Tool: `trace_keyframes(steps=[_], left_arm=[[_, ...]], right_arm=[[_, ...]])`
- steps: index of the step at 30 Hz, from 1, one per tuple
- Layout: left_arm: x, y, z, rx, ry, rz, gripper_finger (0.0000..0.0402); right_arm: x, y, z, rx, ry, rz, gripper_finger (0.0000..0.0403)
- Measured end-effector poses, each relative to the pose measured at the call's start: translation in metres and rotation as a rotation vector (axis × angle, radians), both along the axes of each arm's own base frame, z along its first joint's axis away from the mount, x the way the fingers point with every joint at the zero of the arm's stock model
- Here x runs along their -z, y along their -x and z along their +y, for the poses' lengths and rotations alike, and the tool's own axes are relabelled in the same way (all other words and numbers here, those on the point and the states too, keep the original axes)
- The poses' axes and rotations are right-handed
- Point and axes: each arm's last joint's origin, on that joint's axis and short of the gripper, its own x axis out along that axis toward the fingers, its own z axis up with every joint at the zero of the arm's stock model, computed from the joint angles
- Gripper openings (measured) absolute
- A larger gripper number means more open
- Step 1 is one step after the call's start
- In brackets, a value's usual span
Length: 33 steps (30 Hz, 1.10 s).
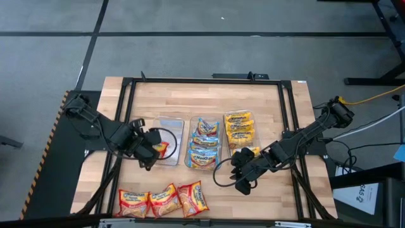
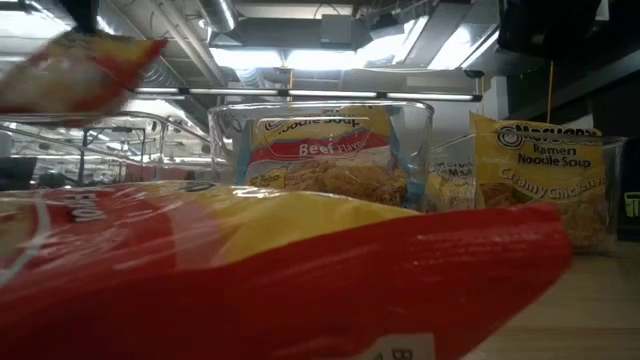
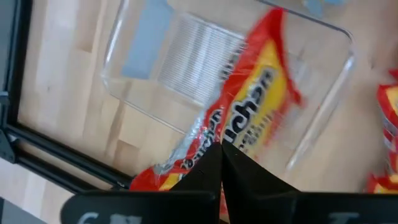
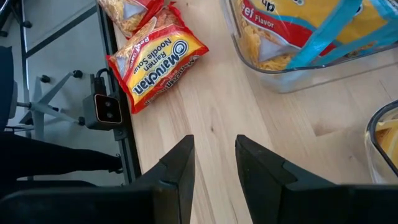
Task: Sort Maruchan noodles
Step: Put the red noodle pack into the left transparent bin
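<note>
My left gripper (image 1: 154, 151) is shut on a red-orange Maruchan packet (image 1: 163, 150) over the near end of the left clear tub (image 1: 169, 126). In the low view this packet (image 2: 70, 68) hangs high at the upper left. The middle tub (image 1: 204, 142) holds blue-trimmed packets and the right tub (image 1: 239, 125) holds yellow ones. Three red-orange packets (image 1: 163, 201) lie flat in a row at the table's near edge. My right gripper (image 1: 243, 182) is open over bare wood near the middle tub; one of those packets (image 4: 155, 62) shows ahead of it. My left gripper pinches the red-orange packet between its two fingers (image 3: 208, 171) at one end of the wrapper (image 3: 214, 130), coming from above on a slant. The packet is lifted clear, and its free part (image 3: 261, 74) reaches out over the tub's floor.
A black frame (image 1: 126, 114) runs around the wooden top. A yellow packet (image 1: 251, 152) shows by the right tub's near end, close to my right arm. Bare wood lies between the tubs and the near row, and right of the row (image 1: 266, 202).
</note>
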Motion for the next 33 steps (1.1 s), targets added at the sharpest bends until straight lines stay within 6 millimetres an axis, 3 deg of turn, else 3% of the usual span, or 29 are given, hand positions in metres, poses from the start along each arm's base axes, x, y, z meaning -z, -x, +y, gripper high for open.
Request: trace_keyframes(steps=[17, 33], left_arm=[[-0.004, -0.021, 0.010, 0.065, 0.040, -0.130, 0.0000], [0.002, -0.033, 0.004, 0.078, 0.025, -0.159, 0.0000]], right_arm=[[0.000, 0.000, 0.000, 0.000, 0.001, 0.002, 0.0115], [0.000, 0.000, 0.000, 0.000, 0.001, 0.002, 0.0115]])
